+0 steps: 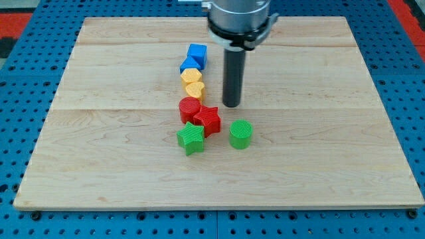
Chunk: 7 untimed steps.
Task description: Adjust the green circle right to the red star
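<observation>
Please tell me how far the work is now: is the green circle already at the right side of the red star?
Mostly done: the green circle already lies to the view's right of the red star, slightly lower, with a small gap between them. In hand: my tip is above the circle toward the view's top, touching no block. Left: perhaps a small nudge to bring the circle closer to the star and level with it.

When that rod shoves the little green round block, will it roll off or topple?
Probably neither. The green circle stands on its flat end, squat, so it should slide. Its ridged, plastic-looking body seems stiff and light. Nudged off-centre by my tip, now above it in the view, it may veer away from the red star.
</observation>
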Each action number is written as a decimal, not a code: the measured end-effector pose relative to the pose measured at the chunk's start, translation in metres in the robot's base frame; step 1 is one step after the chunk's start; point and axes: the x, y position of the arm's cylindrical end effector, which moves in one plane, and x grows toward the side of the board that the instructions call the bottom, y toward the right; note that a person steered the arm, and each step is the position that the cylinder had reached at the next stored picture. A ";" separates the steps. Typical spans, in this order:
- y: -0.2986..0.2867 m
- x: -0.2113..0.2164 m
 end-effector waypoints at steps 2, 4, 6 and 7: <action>-0.029 0.000; -0.041 0.019; 0.002 0.061; 0.002 0.060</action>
